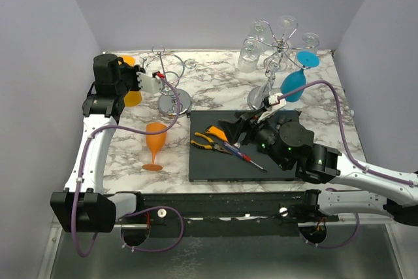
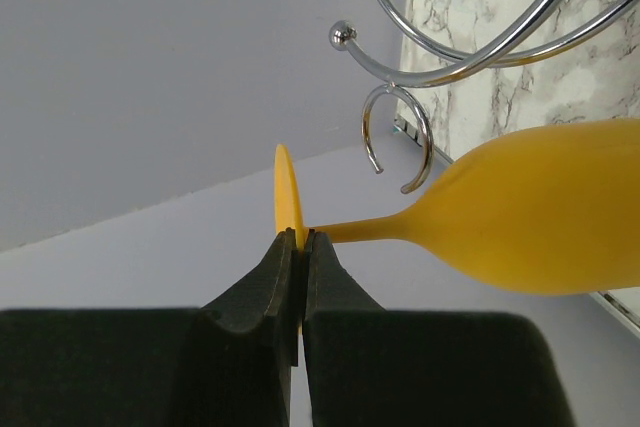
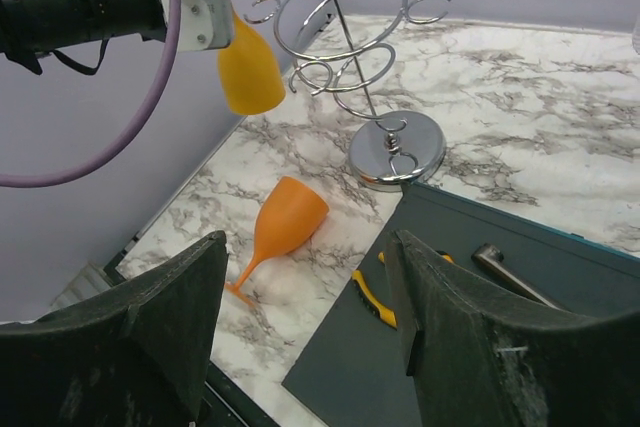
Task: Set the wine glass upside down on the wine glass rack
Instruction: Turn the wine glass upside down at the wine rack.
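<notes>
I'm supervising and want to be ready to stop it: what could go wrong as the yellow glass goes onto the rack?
1. The left tool pinches only the edge of the yellow glass's foot; the glass might swing or slip.
2. Its bowl hangs close to the rack's hooks; a bump could jar it loose toward the orange glass nearby.

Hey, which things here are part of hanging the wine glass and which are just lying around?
Job: yellow wine glass, left gripper holding its foot, chrome rack beside it.
Lying about: orange glass, pliers, screwdriver, dark mat, second rack, blue glass.
</notes>
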Motion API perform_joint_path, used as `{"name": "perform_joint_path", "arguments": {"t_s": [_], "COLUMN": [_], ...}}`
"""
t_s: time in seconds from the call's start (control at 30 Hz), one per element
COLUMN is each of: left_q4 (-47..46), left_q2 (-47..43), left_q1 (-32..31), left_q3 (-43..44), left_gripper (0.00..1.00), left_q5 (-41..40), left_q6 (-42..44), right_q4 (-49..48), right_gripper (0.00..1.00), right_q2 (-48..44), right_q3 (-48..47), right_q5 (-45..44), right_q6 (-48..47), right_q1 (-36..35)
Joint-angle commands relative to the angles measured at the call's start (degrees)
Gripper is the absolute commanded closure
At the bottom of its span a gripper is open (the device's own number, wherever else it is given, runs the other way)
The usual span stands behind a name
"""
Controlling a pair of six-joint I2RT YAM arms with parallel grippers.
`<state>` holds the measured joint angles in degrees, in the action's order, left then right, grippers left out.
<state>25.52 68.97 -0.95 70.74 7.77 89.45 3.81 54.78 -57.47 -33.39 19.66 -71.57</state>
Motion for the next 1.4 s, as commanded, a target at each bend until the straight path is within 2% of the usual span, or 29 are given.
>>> {"name": "perform_joint_path", "arguments": {"t_s": [0.0, 1.37], "left_q4": [-3.7, -5.2], "left_q2": [0.7, 0.3], "left_q1": [0.4, 0.4], "left_q3": [-0.9, -4.1], "left_gripper": [1.0, 1.0], "left_q5": [3.6, 9.6], "left_q6": [0.1, -0.4], "right_q4": [-2.3, -2.4], "right_gripper": [0.31, 0.37], "right_q2": [0.9, 1.6], "right_q3": [1.1, 2.0], "right_q5": [-2.3, -4.4], "right_q6": [-0.9, -0.5], "right_q1": [-0.3, -0.3]}}
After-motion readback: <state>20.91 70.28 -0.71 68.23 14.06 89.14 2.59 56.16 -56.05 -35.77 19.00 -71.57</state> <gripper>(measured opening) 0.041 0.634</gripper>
